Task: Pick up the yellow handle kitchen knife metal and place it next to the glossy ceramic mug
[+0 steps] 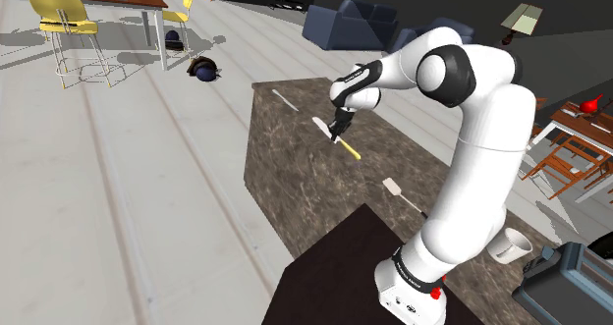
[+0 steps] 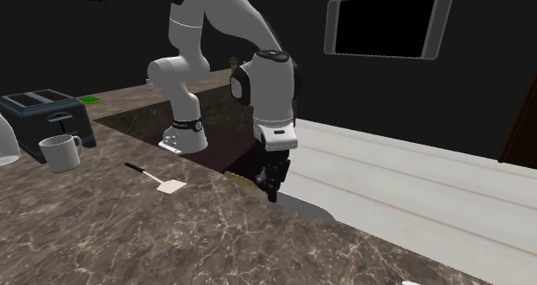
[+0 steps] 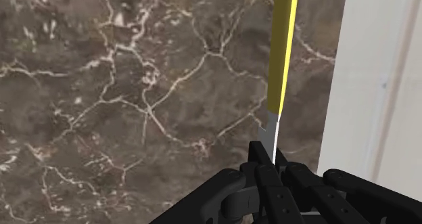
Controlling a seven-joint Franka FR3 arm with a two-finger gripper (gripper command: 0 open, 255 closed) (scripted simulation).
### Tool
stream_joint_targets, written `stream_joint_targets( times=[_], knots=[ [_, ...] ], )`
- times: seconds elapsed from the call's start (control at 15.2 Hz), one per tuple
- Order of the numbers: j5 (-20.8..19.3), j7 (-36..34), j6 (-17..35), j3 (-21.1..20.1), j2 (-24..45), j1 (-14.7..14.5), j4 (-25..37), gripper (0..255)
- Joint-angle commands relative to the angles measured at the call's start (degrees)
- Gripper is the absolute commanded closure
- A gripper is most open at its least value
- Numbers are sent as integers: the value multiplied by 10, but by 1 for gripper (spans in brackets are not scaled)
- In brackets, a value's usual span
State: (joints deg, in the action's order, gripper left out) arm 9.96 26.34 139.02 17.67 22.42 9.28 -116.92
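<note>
Dark marble table [image 1: 285, 176], pale plank floor [image 1: 128, 205]. Hand [image 3: 272, 163] is clamped on the knife [image 3: 283, 53] by its blade, yellow handle running along the table edge.

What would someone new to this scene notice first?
The white arm bends over the dark marbled counter, its black gripper shut on the yellow-handled knife near the counter's edge. A white mug stands beside a dark toaster at the second exterior view's left.
</note>
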Motion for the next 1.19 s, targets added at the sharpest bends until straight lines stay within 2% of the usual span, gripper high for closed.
stream_joint_targets(
  times=[0.0, 1.12],
  knots=[
    [-5, -3, -12, 3, -10, -2, 2, 255],
    [-45, -29, -121, 20, -90, -15, 36, 255]
  ],
)
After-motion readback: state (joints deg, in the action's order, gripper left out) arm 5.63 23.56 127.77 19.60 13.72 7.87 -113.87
